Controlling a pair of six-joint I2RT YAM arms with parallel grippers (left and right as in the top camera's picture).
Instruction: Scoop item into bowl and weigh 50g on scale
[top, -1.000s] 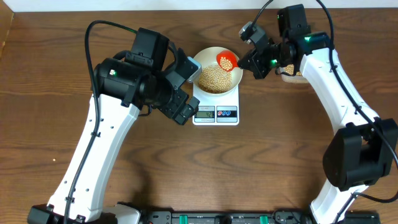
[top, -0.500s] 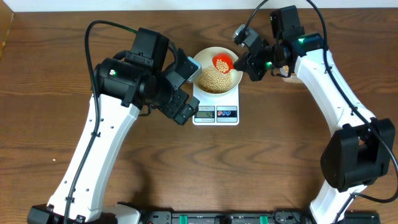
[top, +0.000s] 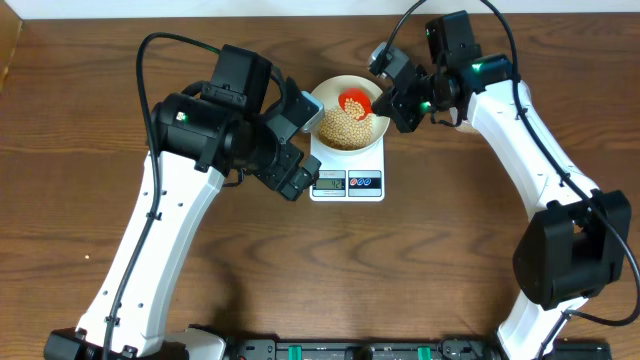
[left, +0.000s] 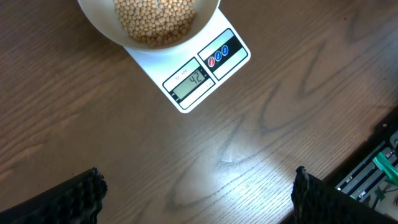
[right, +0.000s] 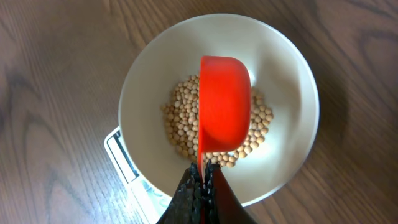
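We see the right arm bent in over the bowl, the right pincer (right: 200, 177) pressed together on the handle of a red scoop (right: 224, 106). The scoop is tipped on edge above the beans (right: 180, 124) in the white bowl (right: 292, 68), which sits on the scale (left: 205, 68). The left arm crooks beside the scale, with the left pincer (left: 196, 199) spread above the desk (left: 280, 137).

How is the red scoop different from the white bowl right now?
The scoop is bright red; the bowl is white. The scoop is much smaller than the bowl. The scoop is tipped on its side, held over the bowl by the right claw; the bowl sits upright on the scale, holding beans. Both are round and cup-shaped.
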